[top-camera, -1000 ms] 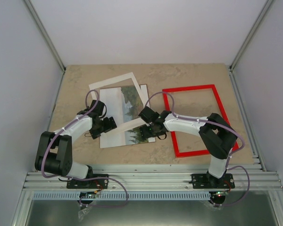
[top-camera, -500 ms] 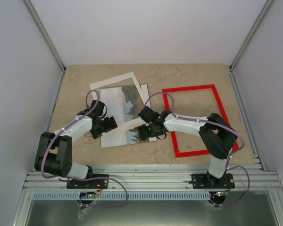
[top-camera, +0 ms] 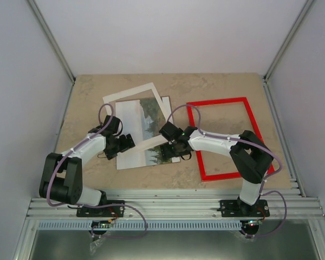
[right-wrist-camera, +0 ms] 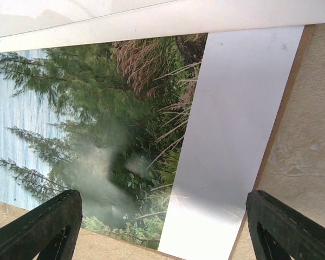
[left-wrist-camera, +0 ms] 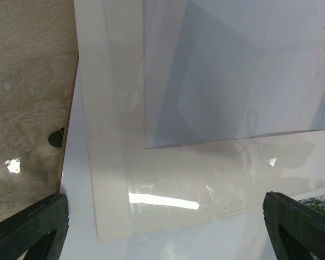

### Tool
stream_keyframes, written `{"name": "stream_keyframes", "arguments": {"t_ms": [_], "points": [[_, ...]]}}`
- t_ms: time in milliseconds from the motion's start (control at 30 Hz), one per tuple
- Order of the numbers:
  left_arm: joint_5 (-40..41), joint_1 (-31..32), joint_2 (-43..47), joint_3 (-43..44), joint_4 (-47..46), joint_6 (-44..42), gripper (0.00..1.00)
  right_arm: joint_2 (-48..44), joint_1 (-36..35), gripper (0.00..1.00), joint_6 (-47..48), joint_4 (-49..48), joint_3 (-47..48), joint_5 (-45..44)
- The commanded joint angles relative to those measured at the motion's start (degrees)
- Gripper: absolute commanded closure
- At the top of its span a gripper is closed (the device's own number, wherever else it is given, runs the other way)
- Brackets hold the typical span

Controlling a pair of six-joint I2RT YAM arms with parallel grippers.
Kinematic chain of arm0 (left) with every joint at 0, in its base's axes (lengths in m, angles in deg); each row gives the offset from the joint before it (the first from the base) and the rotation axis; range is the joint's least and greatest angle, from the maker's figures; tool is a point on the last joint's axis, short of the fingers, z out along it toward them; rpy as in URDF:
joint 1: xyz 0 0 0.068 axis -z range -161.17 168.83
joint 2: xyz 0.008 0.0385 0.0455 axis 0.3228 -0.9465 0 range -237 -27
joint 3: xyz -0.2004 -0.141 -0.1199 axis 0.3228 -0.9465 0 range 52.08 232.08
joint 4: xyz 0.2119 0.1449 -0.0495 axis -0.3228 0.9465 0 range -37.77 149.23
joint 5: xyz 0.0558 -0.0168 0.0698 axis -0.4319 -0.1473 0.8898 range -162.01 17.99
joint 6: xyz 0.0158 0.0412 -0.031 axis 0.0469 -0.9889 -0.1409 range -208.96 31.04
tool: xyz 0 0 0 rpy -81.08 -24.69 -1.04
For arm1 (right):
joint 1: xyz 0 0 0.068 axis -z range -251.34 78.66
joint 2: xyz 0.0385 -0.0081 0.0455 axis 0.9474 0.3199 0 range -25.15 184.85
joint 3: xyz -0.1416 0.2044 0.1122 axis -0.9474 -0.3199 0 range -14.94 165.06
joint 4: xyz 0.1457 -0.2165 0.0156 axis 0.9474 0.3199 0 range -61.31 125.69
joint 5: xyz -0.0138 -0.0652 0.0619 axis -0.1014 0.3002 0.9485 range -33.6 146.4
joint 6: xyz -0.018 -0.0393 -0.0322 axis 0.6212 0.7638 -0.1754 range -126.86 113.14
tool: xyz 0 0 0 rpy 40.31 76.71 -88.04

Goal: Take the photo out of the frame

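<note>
The landscape paper photo [top-camera: 142,122] lies flat on the beige worktop [top-camera: 222,84], outside the thin red rectangular frame [top-camera: 216,101] at its 3 o'clock. Its top is under a white cut-out mat [top-camera: 128,93]. The left jaws, at the photo's 9 o'clock, and the right jaws, at its 5 o'clock corner, gape wide and empty. Glare blurs the sheets' layers in the left wrist view.

Soft, even light from above, with glare close up.
We see faint shadows on the table [top-camera: 222,86], a white glare streak on the pale mat [left-wrist-camera: 119,162], and a hazy reflection dulling the photo [right-wrist-camera: 97,162].
</note>
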Motion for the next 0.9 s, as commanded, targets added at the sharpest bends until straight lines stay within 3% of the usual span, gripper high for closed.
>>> {"name": "stream_keyframes", "arguments": {"t_ms": [0,867], "points": [[1.95,0.69,1.83,0.53,3.24,0.87,0.0,-1.38,-0.02,0.16,-1.35,0.55,-0.09,-0.87],[1.0,0.73,-1.23,-0.86,1.02,0.91,0.0,1.42,0.02,0.14,-1.8,1.78,0.27,-1.62]]}}
